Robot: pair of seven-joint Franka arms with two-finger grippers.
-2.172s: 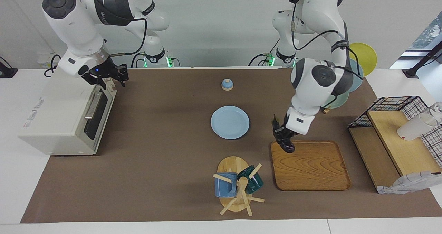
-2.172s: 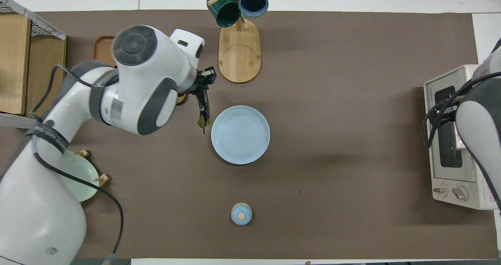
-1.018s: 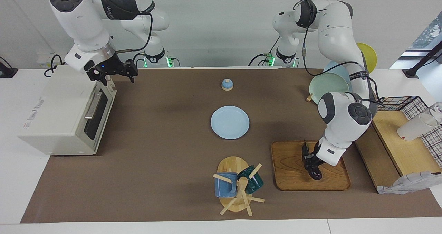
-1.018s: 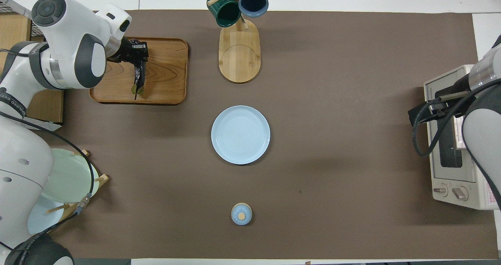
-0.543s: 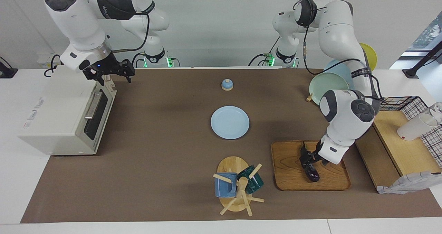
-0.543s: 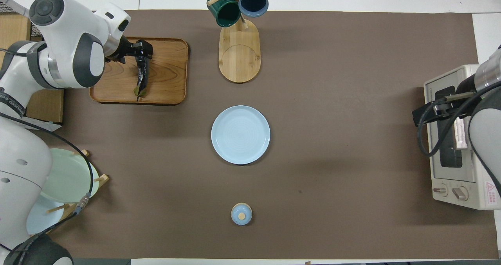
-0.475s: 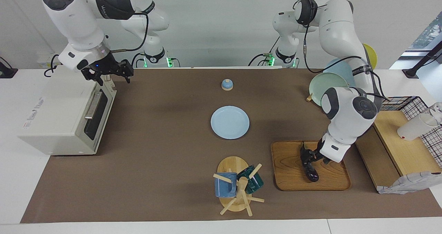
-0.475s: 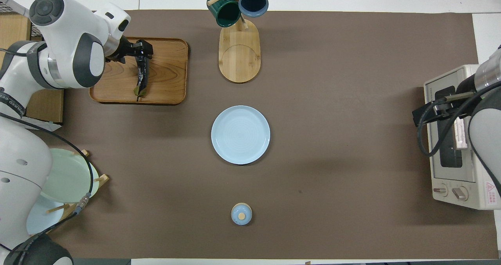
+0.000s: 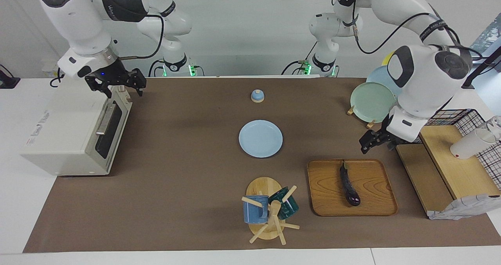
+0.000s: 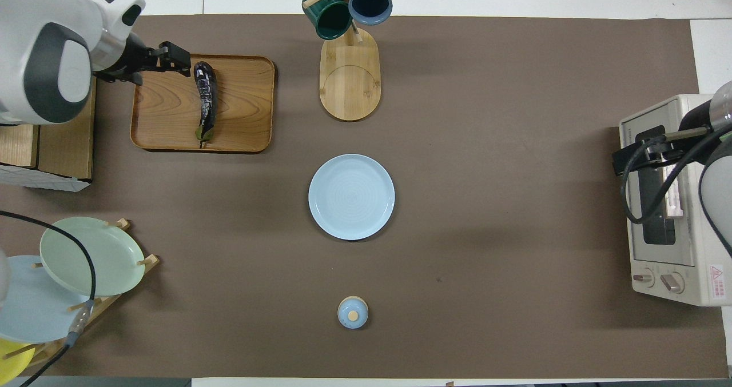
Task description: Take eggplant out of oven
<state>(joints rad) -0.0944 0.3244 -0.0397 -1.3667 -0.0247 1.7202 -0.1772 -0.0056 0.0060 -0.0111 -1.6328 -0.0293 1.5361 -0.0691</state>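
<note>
In the facing view, the eggplant [image 9: 349, 184] now lies flat and free on the wooden tray [image 9: 325, 202], where half a second ago the left gripper [image 9: 376, 141] was still down on the tray with it; that gripper has lifted clear and hangs above the mat just beside the tray's edge nearest the robots, fingers apart and empty. The oven [image 9: 74, 130] sits well apart from the tray at the right arm's end of the table, door closed, and the right gripper [image 9: 117, 85] waits over its top corner, fingers spread. In the overhead view, the eggplant [image 10: 204, 98] lies crosswise on the tray [image 10: 240, 130], and the left gripper [image 10: 155, 62] is over the tray's corner, touching nothing. The eggplant is out and released, so the task looks essentially finished.
</note>
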